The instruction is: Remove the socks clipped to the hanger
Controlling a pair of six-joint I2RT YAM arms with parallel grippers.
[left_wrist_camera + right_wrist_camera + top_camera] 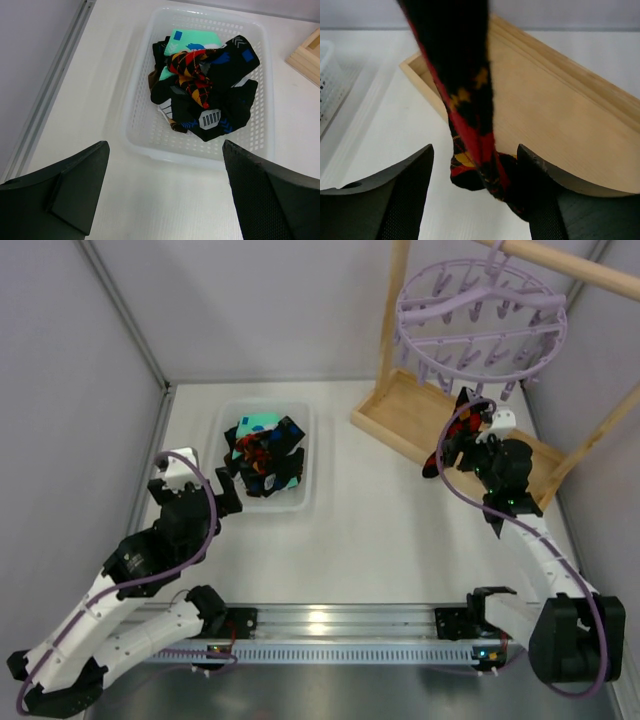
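The lavender round hanger [480, 315] hangs from the wooden rail at the back right. One black sock with red and yellow diamonds [458, 418] dangles from a peg at its near edge; it also shows in the right wrist view [465, 95]. My right gripper [450, 452] is open, with its fingers [395, 200] on either side of the sock's lower end, and the sock hangs close against the right finger. My left gripper [226, 483] is open and empty just in front of the white basket [150, 150], which holds a pile of several socks [205, 85].
The light wooden frame with its tray base [400, 415] stands under the hanger; its tray shows in the right wrist view [560, 115]. Grey walls close in the table on the left, back and right. The white basket sits left of centre [300, 502].
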